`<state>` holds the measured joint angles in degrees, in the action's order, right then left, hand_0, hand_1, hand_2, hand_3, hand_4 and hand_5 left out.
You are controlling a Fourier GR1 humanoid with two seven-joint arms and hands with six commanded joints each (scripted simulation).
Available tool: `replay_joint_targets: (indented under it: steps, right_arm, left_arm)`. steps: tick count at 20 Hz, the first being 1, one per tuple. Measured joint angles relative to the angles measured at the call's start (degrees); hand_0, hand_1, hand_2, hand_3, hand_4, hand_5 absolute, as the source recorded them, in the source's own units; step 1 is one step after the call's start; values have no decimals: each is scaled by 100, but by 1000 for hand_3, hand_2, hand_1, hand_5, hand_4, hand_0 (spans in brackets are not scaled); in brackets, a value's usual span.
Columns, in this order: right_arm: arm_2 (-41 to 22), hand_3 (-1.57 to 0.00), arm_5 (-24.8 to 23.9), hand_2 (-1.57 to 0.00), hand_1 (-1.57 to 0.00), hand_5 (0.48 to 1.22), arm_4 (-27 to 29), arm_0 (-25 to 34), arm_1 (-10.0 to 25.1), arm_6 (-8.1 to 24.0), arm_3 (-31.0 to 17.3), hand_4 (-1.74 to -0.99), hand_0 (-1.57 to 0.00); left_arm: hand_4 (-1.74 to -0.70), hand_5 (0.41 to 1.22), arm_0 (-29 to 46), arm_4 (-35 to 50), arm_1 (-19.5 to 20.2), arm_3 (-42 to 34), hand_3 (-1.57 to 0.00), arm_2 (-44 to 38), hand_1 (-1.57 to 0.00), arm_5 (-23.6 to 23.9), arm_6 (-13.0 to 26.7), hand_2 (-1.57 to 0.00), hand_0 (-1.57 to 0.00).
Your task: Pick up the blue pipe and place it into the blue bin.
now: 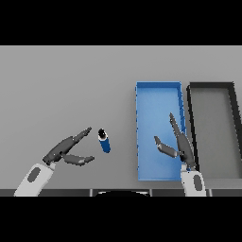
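The blue pipe [104,141] lies on the grey table [61,90], a short stub with a dark end cap turned toward the far side, its body angled slightly toward the near right. It sits on bare table, apart from the blue bin [140,132], which stands to its right as a long shallow tray running away from the robot. Just beside the bin on its right is a dark grey bin [191,123] of much the same shape, the two nearly touching along their long walls.

The left hand [66,150] reaches in from the lower left, its fingers [80,136] stretched out straight toward the pipe with the thumb spread below them; the tips are near the pipe's capped end but not touching, and the hand holds nothing. The right hand [179,147] hangs over the near right part of the blue bin, fingers straight and pointing away, thumb splayed to the left, likewise holding nothing.
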<state>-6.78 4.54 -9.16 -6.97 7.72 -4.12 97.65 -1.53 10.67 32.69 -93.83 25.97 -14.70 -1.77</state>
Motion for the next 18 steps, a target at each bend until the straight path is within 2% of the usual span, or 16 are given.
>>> replay_joint_targets:
  steps: [1, 6, 7, 8, 9, 12, 14, 16, 18]
  right_arm:
    - [39, 1, 8, 1, 1, 653, 53, 26, 5, 130, -11, -1294, 1]
    - [72, 1, 74, 1, 1, 651, 130, -128, 38, 68, 18, -1309, 1]
    - [74, 1, 67, 1, 1, 653, 120, -151, 41, 8, 32, -1314, 1]
    - [78, 1, 76, 1, 1, 654, 125, -79, 53, 120, 21, -1318, 1]
    - [40, 1, 63, 1, 1, 655, 87, -78, -3, 82, -44, -1320, 1]
    - [55, 1, 31, 1, 1, 662, 36, -103, 60, 116, 38, -1324, 1]
    - [82, 1, 69, 1, 1, 665, 99, -133, 69, 155, 40, -1323, 1]
    - [111, 1, 15, 1, 1, 664, 97, -137, 50, 145, 47, -1319, 1]
    - [79, 1, 25, 1, 1, 664, 81, -152, 53, 131, 127, -1322, 1]
  left_arm:
    - [-1207, 479, -56, -61, -98, 2, 1, 60, 1, 40, 7, 1, 1]
    - [-1230, 502, -225, -589, -730, 462, 1, 333, 1, 376, -242, 1, 1]
    - [-1226, 502, -313, -593, -841, 524, 1, 330, 1, 418, -287, 1, 1]
    - [-1223, 502, -370, -622, -952, 609, 1, 365, 1, 440, -270, 1, 1]
    - [-1220, 502, -415, -642, -1045, 693, 1, 390, 1, 454, -264, 1, 1]
    - [-1177, 492, -541, -826, -1290, 1052, 1, 454, 1, 546, -459, 1, 1]
    - [-1160, 491, -710, -1010, -1485, 1232, 1, 531, 1, 676, -411, 1, 1]
    - [-1190, 512, -787, -912, -1678, 1379, 1, 553, 1, 594, -466, 1, 1]
    - [-1240, 566, -878, -741, -1883, 1490, -69, 514, 1, 532, -474, -79, 1]
